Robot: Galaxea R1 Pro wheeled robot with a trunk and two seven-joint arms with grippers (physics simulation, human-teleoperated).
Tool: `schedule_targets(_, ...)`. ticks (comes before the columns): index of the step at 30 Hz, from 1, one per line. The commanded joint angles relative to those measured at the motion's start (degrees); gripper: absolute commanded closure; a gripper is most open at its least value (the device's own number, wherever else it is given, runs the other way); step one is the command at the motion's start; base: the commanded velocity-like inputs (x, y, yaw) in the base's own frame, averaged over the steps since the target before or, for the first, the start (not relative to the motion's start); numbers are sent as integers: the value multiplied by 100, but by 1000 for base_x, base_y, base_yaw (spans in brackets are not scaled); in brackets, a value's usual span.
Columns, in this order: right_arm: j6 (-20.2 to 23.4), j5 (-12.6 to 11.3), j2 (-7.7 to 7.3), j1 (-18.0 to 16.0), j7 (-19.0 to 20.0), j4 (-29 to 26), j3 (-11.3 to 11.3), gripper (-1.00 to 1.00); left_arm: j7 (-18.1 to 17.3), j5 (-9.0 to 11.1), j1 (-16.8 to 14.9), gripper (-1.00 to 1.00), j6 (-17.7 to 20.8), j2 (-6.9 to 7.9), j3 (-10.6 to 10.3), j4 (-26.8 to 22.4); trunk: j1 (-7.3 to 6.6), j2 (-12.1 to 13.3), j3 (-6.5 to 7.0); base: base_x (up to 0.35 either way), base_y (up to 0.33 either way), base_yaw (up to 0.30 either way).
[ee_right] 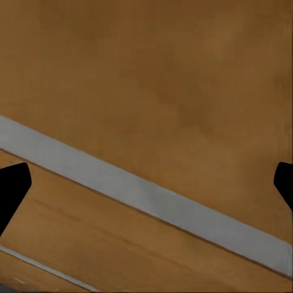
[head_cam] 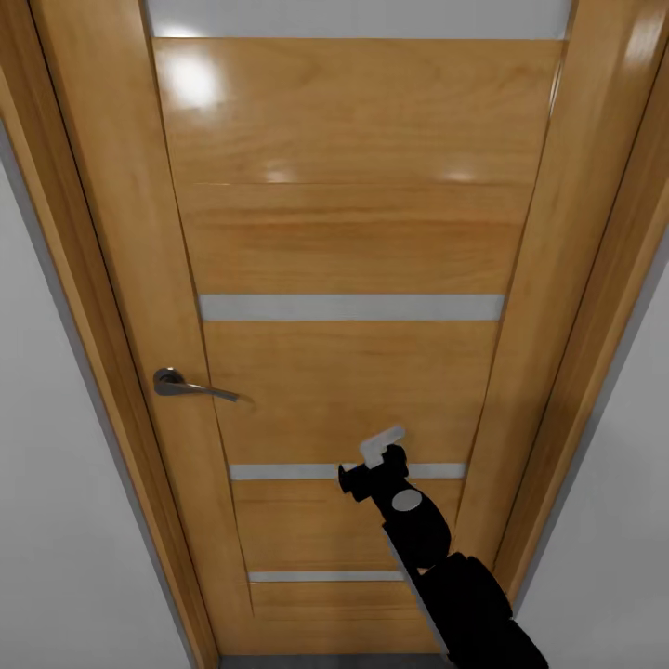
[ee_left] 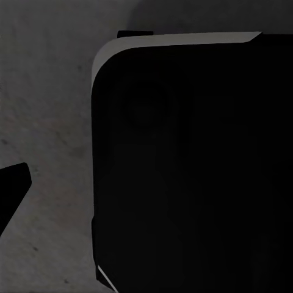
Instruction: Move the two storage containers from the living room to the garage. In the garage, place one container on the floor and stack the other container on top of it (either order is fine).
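1. Facing a closed glossy honey-brown wooden door with pale grey horizontal inlay strips; no orange-red container anywhere in these views, so location of both impossible to tell.
2. Right gripper, black with a pale L-shaped piece on top, raised in front of the door's lower half, just above the second-lowest grey strip and very near the panel; contact impossible to judge.
3. Through the right wrist camera: two dark fingertips at opposite edges, spread wide, with nothing between them but door wood and one grey strip running diagonally.
4. Curved brushed-metal lever handle on the door's left stile, well to the left of the right gripper and slightly higher.
5. Matching wooden door frame on both sides of the door, plain pale grey wall beyond it.
6. Through the left wrist camera: one dark fingertip over mottled dark grey floor, beside a large black rounded robot body part; left gripper's opening impossible to tell.
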Motion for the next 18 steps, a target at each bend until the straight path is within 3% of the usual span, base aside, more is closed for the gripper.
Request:
schedule_targets(1,34,24,5,-74,-16,15,7,-100,3,10,-1,-100,-14,0,3,-2,0,-3,-6,0,0,0)
schedule_targets(8,26,45,20,-227,-31,110,5,-100,-3,10,-1,-100,-14,0,1,-2,0,-3,-6,0,0,0)
schedule_targets(12,-82,58,111,-698,-51,937,5,-100,-1,10,-3,-100,-14,0,0,-2,0,-3,-6,0,0,0)
schedule_targets(18,-248,62,162,-990,-237,1544,4,-100,2,10,-2,-100,-14,0,-1,-1,0,-3,-6,0,0,0)
